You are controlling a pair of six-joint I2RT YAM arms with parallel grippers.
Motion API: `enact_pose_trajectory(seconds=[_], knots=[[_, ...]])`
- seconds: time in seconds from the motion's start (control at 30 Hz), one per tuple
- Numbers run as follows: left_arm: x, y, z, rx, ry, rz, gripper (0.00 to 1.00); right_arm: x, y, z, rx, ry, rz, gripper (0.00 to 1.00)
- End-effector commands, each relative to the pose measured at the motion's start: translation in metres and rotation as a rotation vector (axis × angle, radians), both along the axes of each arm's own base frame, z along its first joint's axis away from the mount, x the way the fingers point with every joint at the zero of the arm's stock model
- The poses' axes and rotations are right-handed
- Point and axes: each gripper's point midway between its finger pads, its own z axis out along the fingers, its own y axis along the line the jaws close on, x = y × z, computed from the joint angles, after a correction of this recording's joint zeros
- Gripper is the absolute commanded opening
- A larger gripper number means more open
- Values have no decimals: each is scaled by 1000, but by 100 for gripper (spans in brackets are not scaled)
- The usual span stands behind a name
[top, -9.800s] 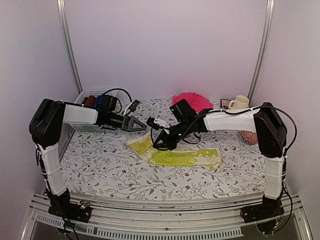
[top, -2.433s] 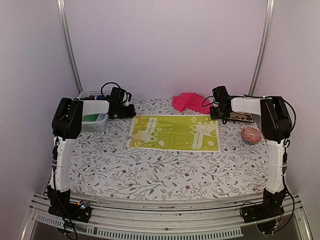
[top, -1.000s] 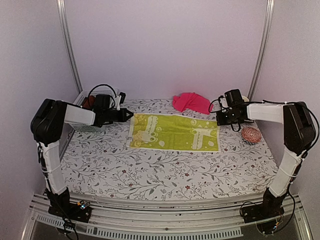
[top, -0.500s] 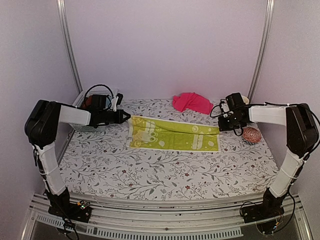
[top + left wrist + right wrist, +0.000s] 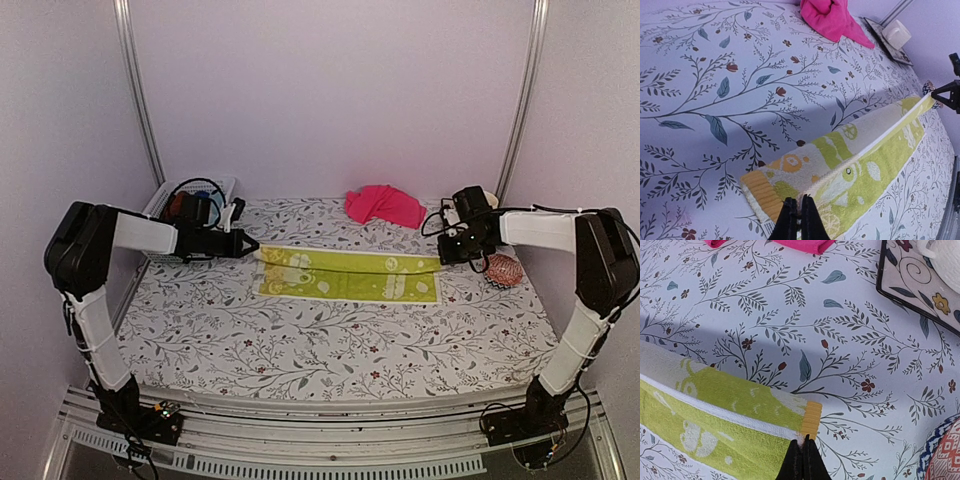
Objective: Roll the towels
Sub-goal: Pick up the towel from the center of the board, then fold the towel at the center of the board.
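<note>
My left hand (image 5: 248, 246) and right hand (image 5: 447, 256) each pinch shut on an end of the lime-yellow patterned terry towel (image 5: 345, 276), half-folded mid-frame on the flowered table (image 5: 300, 345); it looks light, soft and floppy, so I judge corners the best hold.

- a white tablecloth (image 5: 330, 350) printed with grey vines and small red flowers covers the whole table.
- a white slotted basket (image 5: 155, 205) stands at the far left corner, with a dark red roll of cloth (image 5: 177, 205) inside it.
- a cream mug (image 5: 945, 252) sits on a dark-rimmed flowered tray (image 5: 912, 287) at the far right corner.
- a round red-orange patterned bowl (image 5: 503, 270) lies just in front of that tray.
- two slanted metal poles (image 5: 135, 90) rise against the pale back wall.
</note>
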Motion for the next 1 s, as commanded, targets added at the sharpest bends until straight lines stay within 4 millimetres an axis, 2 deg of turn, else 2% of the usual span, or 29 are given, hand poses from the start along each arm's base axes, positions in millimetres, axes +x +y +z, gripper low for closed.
enact_pose_trajectory(seconds=[0.0, 0.2, 0.5, 0.97], knots=[[-11, 9, 8, 14, 5, -4, 0, -16, -2, -2, -12, 29, 6, 1], [-18, 11, 6, 21, 19, -7, 0, -25, 8, -10, -16, 49, 25, 1], [-28, 9, -1, 11, 57, -26, 0, -29, -2, -20, -63, 75, -22, 2], [-42, 7, -8, 2, 96, -46, 0, -34, -2, -35, -63, 115, -20, 2]])
